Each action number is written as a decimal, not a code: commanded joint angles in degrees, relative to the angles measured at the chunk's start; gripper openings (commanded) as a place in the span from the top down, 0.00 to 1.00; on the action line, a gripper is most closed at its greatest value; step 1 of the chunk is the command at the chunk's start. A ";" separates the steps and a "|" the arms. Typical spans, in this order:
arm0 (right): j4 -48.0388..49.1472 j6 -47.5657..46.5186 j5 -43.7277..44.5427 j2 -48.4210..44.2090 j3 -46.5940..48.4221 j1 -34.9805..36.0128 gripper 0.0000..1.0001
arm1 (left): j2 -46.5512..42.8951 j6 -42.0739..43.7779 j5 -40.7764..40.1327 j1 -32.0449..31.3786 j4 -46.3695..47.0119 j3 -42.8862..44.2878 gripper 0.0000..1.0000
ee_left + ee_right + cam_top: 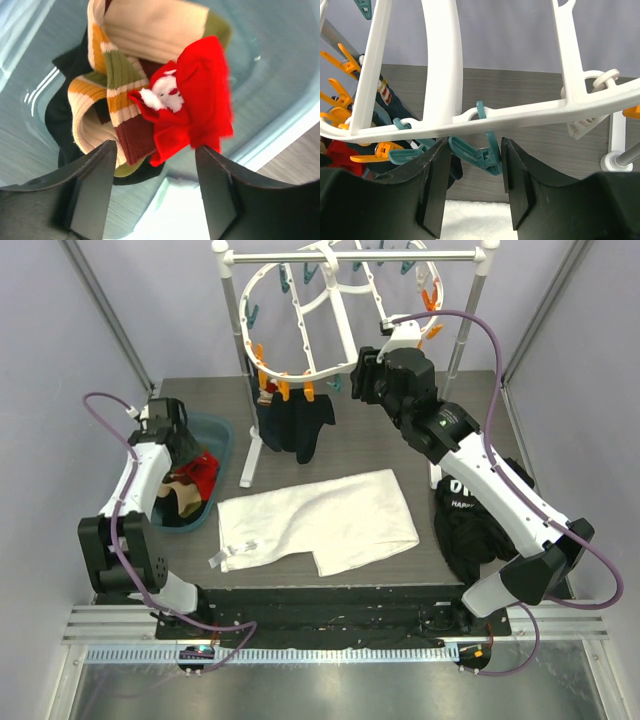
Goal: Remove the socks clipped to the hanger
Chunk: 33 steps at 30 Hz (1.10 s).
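Observation:
The white hanger [300, 315] hangs tilted from the rail, and its rim crosses the right wrist view [520, 112]. Dark socks [295, 425] hang clipped at its low front edge, one with a striped cuff [385, 95]. My right gripper [352, 380] is at the rim, its jaws [472, 145] about half open with a teal clip [482, 157] between them. My left gripper [183, 452] is open and empty [155, 150] just above a blue bin [222, 435]. In the bin lie a red sock [205, 95], a striped sock [115, 85] and a black one [62, 120].
A large white towel [315, 520] lies flat at the table's middle. A black garment with white lettering [470, 530] lies at the right under my right arm. The grey rail [350, 257] with upright poles stands at the back, and its foot [615, 160] is near the hanger.

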 commanded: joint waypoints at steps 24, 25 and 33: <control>2.86 -1.04 -0.09 -2.35 0.30 -0.58 0.49 | -22.47 9.60 33.02 -24.85 33.38 -9.09 0.17; 2.77 -0.95 -0.35 -2.35 0.30 -0.58 0.48 | -21.07 9.77 32.75 -25.29 34.43 -9.26 0.17; 2.86 -0.87 -0.35 -2.70 -0.31 -0.67 0.48 | -13.77 10.65 32.49 -29.07 37.43 -8.04 0.18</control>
